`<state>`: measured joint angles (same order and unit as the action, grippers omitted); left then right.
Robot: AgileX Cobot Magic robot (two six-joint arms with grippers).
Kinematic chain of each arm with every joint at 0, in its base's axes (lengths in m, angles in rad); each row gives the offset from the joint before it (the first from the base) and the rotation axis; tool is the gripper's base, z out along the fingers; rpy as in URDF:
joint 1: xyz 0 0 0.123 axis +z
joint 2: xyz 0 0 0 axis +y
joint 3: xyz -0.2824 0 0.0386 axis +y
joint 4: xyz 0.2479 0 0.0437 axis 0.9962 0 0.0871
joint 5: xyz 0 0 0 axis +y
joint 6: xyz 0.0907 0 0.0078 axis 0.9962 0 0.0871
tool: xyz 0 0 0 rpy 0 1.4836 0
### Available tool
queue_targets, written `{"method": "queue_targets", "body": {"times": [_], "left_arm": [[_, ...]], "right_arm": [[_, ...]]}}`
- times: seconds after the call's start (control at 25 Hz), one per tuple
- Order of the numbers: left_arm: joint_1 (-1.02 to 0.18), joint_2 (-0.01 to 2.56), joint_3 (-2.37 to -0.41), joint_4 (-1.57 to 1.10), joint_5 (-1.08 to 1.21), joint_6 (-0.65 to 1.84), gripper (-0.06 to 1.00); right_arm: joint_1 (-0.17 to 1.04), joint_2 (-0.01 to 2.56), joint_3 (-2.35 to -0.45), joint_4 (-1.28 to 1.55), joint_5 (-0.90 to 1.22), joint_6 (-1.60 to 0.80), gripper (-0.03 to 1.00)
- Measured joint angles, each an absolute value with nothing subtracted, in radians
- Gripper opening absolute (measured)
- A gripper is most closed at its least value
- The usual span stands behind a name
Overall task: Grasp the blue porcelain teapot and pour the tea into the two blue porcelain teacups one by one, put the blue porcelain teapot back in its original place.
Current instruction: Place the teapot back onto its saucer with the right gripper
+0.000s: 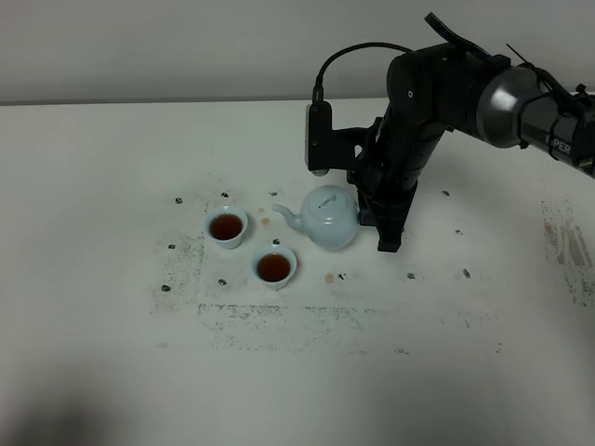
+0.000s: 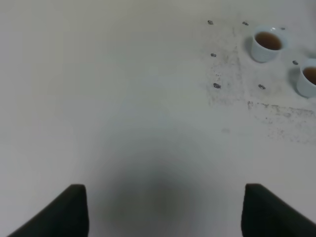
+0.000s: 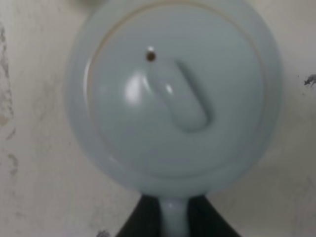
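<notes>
Glossy, brittle and likely heavy, the blue porcelain teapot (image 3: 173, 94) is best held as now: right gripper (image 3: 174, 219) fingers pinching its loop handle (image 3: 173, 217).

The handle of the blue porcelain teapot (image 1: 330, 216) is hidden behind the right gripper (image 1: 390, 223) in the high view. In the right wrist view the pot is blurred and its spout is cut off. One teacup (image 2: 309, 78) is cropped at the left wrist frame's edge, where only the left gripper (image 2: 163, 210) fingertips (image 2: 61, 212) are seen.
</notes>
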<state>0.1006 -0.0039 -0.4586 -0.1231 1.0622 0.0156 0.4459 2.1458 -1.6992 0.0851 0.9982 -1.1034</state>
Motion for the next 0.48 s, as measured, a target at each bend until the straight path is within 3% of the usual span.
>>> {"method": "queue_targets", "body": {"times": [0.48], "left_arm": [[0.101, -0.004, -0.459, -0.123, 1.062, 0.016, 0.62]], "right_arm": [[0.446, 2.146, -1.699, 0.087, 0.997, -1.106, 0.04]]}}
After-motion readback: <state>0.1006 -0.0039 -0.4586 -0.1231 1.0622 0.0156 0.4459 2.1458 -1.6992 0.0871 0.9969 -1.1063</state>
